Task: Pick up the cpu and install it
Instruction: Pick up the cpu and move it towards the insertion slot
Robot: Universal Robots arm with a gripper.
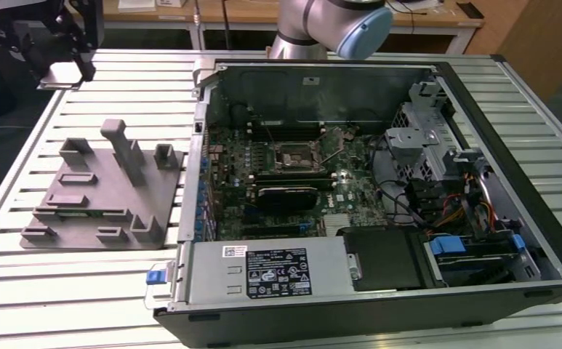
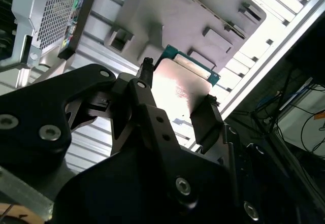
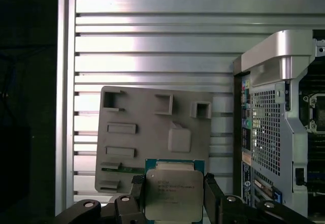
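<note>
Above the slatted tabletop [image 3: 152,41], my pincer [image 3: 175,196] holds the cpu [image 3: 172,193] by two opposite edges, one black finger [image 3: 136,191] on each side, silver lid facing the first wrist camera. One cpu is seen, lifted clear of the grey fixture plate [image 3: 137,142] that lies below it on the tabletop.

Containers: one open computer case [image 1: 513,167] lies on its side; inside it sit the green motherboard [image 1: 358,189] with its bare square socket [image 1: 291,154], a silver power supply [image 1: 261,273] along the near wall, and drive cages with coloured cables toward the exterior view's right.

Views compared: the exterior view shows the case interior, the fixture plate with its upright posts, and the arm's grey and blue elbow [image 1: 344,25] beyond the case. In the second wrist view the cpu [image 2: 180,89] appears from behind the pincer [image 2: 175,99], glare on its lid and its green rim showing.
</note>
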